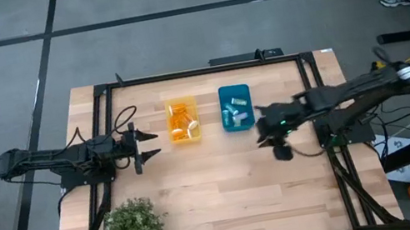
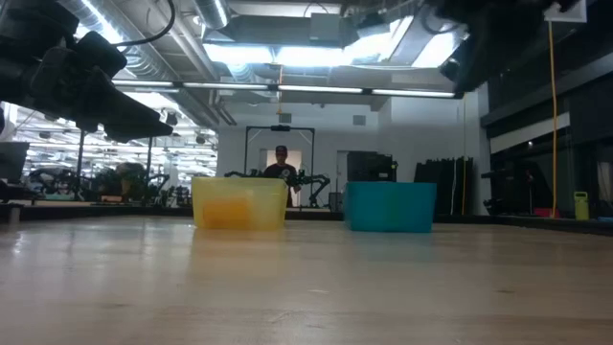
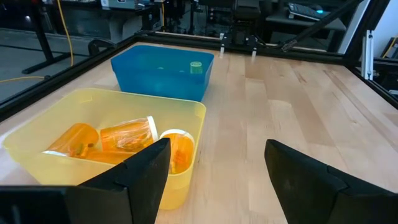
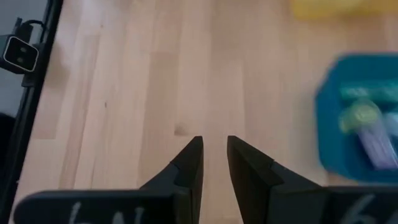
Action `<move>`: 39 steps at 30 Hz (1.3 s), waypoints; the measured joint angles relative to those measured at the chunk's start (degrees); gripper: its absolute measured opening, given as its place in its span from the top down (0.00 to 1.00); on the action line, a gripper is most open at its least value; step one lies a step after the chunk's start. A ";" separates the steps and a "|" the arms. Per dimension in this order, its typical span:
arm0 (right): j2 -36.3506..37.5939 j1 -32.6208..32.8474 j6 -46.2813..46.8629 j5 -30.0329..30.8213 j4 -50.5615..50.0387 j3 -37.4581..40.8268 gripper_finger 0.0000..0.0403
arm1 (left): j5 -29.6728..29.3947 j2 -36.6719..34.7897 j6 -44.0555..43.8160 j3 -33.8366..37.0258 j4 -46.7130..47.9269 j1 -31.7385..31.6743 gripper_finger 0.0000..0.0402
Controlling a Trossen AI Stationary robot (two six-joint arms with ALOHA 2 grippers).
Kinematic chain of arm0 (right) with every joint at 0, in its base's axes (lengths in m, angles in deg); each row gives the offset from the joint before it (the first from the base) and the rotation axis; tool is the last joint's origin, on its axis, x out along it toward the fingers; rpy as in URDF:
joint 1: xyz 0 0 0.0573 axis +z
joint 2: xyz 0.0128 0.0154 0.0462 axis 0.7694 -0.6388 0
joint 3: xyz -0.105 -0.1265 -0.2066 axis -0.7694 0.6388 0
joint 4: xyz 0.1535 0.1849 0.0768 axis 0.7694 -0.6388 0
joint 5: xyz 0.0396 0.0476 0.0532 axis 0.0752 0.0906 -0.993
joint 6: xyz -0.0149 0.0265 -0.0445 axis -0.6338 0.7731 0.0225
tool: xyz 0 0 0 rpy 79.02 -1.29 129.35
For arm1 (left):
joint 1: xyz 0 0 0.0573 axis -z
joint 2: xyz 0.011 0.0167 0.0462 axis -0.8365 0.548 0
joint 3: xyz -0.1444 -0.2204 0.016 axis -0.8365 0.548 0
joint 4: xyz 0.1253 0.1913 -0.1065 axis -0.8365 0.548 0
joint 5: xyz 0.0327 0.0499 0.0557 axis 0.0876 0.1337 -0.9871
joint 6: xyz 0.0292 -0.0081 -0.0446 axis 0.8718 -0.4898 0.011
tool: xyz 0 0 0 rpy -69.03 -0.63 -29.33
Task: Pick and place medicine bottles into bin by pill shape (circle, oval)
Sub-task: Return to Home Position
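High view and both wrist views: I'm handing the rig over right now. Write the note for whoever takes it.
Left claw: open, empty, beside the yellow bin, on the side away from the blue bin.
Right claw: narrowly open, empty, over bare table on the blue bin's far side.
Orange bottles lie in the yellow bin; clear bottles lie in the blue bin.
Done: no bottle shows loose on the table in the high view.
Left: bring the right arm home. Pill shapes cannot be read here, so the sorting is unchecked.

Industrial lab: ceiling ducts (image 2: 192, 43), strip lights (image 2: 287, 89).
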 joint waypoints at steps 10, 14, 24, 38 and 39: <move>22.59 -2.36 0.01 0.01 11.27 12.55 0.81 | -0.01 0.00 0.00 0.00 0.00 0.00 0.37; 27.29 -2.68 0.03 0.00 21.18 18.39 0.81 | 0.00 0.00 0.02 0.00 0.00 0.01 0.37; 44.16 -2.26 -0.04 0.07 41.82 39.42 0.81 | -0.02 0.00 0.02 0.00 0.00 0.00 0.37; 66.52 -1.21 -0.20 -0.02 42.26 45.78 0.81 | -0.02 0.00 0.02 0.00 0.00 0.02 0.36; 66.43 -1.21 -0.21 -0.02 42.58 46.01 0.81 | -0.01 0.00 0.02 0.00 0.01 0.02 0.36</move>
